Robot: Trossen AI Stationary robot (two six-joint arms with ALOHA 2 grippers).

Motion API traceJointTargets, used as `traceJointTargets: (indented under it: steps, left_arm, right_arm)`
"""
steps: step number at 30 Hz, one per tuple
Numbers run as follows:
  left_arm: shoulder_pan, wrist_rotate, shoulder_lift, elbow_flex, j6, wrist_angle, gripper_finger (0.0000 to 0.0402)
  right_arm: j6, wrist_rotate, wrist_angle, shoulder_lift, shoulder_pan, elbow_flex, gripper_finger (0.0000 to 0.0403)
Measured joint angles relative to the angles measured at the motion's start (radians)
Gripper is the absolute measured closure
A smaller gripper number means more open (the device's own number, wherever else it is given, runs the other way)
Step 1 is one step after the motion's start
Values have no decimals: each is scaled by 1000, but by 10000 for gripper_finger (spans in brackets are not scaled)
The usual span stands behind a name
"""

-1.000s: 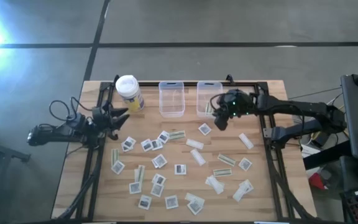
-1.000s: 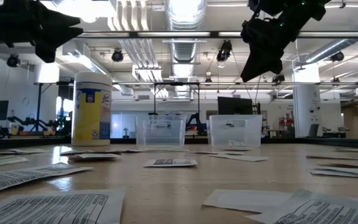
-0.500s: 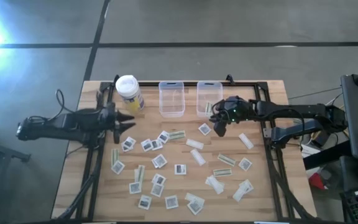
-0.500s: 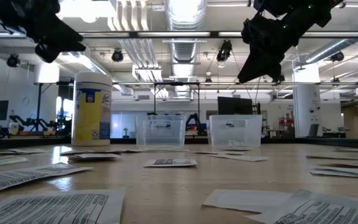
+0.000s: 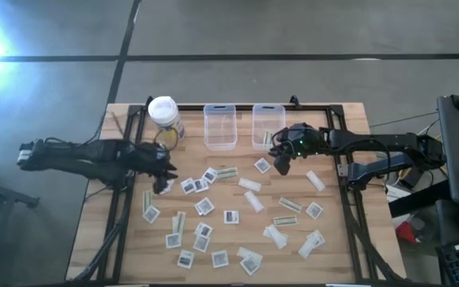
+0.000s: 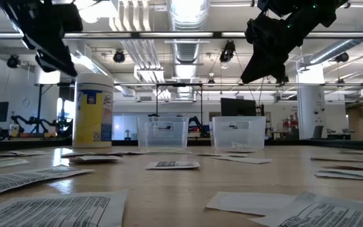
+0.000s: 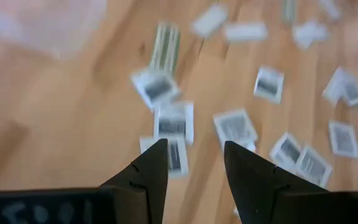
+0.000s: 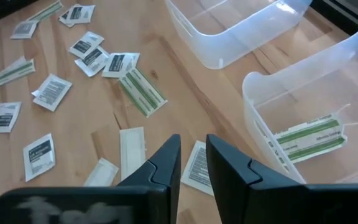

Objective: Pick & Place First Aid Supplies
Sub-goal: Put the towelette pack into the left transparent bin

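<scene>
Wooden tabletop (image 5: 341,239): small white first aid packets (image 5: 230,217) lie scattered flat across it, below the two clear bins (image 5: 220,126) and the yellow canister with a white lid (image 5: 166,117)
Right bin: one green-striped strip (image 8: 307,137) already lies inside, seen past the right wrist
Left gripper (image 5: 162,169): coming down, still well above the packets just below the canister, fingers (image 7: 146,174) spread with nothing between them, a square packet with a dark printed patch (image 7: 174,154) showing in the gap beneath
Right gripper (image 5: 281,163): raised at the near corner of the right bin, fingers (image 8: 166,163) narrowly apart and empty
Handling, as judged: packets look light, thin and limp, lying flush to the wood, so they may slide or buckle; pinching one by an edge looks the surest hold
Step in hand: left arm appears to be lining up a pick
</scene>
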Motion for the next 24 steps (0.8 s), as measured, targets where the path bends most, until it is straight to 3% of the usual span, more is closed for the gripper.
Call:
traceJointTargets:
  steps: [6,14,24]
  left_arm:
    - [-26,49,43,-35,-135,-81,252]
    - [-38,42,82,-35,-282,-173,252]
    - [-44,-77,223,-35,-175,5,252]
  right_arm:
    - [-6,0,-1,0,0,0,335]
    - [-20,0,-2,0,0,0,323]
    - [-30,-1,-2,0,0,0,325]
